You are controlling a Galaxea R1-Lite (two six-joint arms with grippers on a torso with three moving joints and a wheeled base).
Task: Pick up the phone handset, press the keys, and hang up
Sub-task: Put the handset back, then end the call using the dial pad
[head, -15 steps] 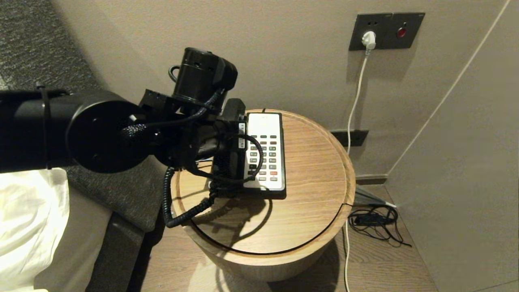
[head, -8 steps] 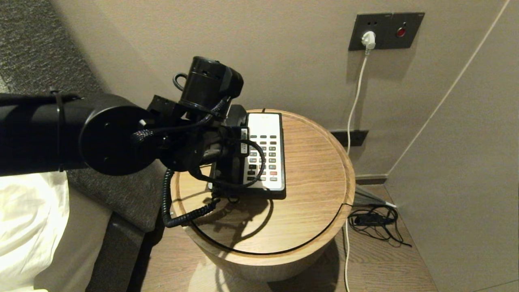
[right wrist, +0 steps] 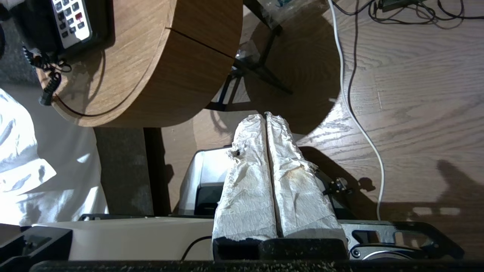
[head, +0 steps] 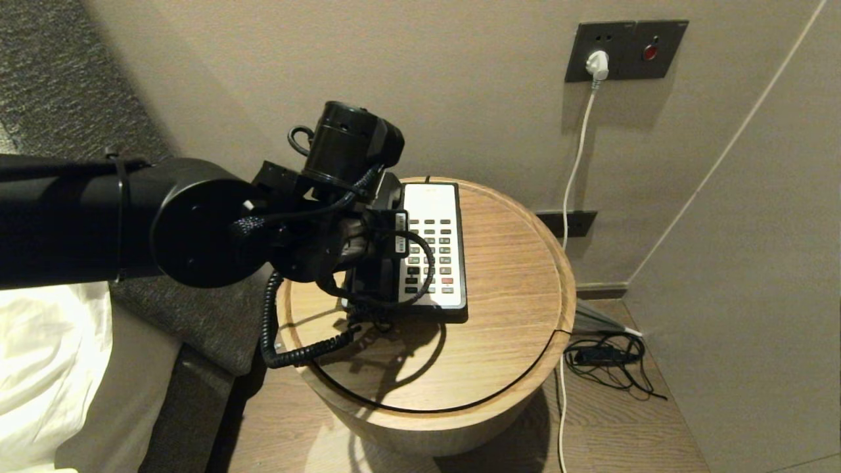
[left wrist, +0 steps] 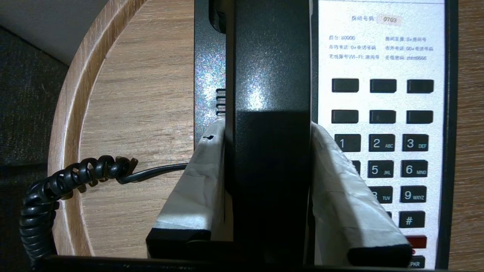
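Observation:
The phone base (head: 437,243), with a white face and dark keys, lies on the round wooden table (head: 512,295). My left gripper (head: 374,253) is shut on the black handset (left wrist: 268,75) and holds it lengthwise over the cradle side of the base (left wrist: 382,60). Its taped fingers (left wrist: 196,177) press both sides of the handset. I cannot tell whether the handset touches the cradle. The coiled cord (head: 272,328) hangs off the table's left edge. My right gripper (right wrist: 266,115) is shut and empty, parked low beside the table above the floor.
A bed with a white sheet (head: 46,355) and a dark headboard stand at the left. The wall is close behind the table, with a socket and white plug (head: 596,64). A white cable and a black cable bundle (head: 604,358) lie on the floor at the right.
My left arm has moved to the right and a little lower with the handset, bringing it closer over the phone base. The right arm has not moved.

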